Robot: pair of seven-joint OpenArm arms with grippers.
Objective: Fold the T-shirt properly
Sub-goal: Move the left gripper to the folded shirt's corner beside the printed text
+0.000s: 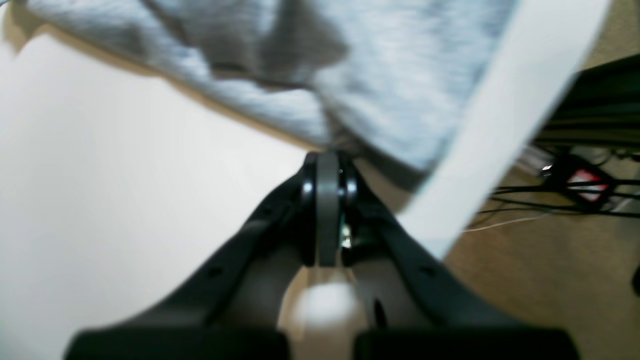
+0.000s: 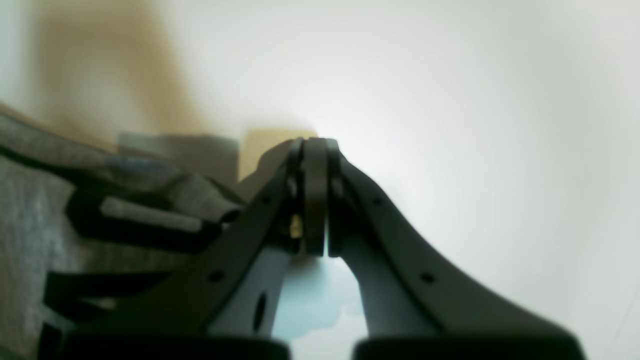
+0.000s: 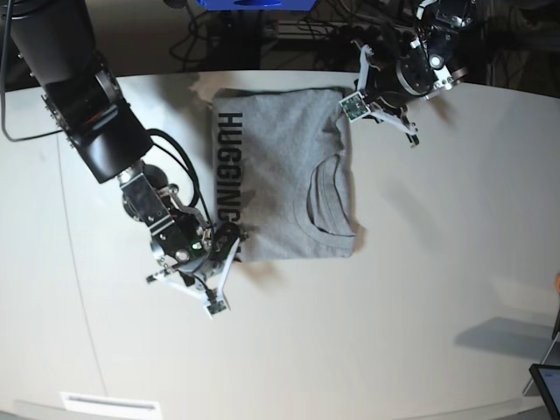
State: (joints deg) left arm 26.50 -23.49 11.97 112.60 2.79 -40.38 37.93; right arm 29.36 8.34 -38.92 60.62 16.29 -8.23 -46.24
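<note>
The grey T-shirt (image 3: 280,175) lies partly folded on the white table (image 3: 420,289), with its black lettering (image 3: 229,166) along the left side and the collar to the right. My left gripper (image 3: 348,107) is at the shirt's far right corner. In the left wrist view its jaws are shut (image 1: 327,157) with the tips at the hem of the cloth (image 1: 400,75), which looks slightly lifted over a shadow. My right gripper (image 3: 238,238) is at the shirt's near left corner. In the right wrist view it is shut (image 2: 315,145), its tips over bare table and the lettered cloth (image 2: 30,225) to its left.
The table's edge (image 1: 500,125) runs close to the left gripper, with floor and black cables (image 1: 575,190) beyond. A blue object (image 3: 254,3) stands past the far edge. A dark device (image 3: 547,385) sits at the near right corner.
</note>
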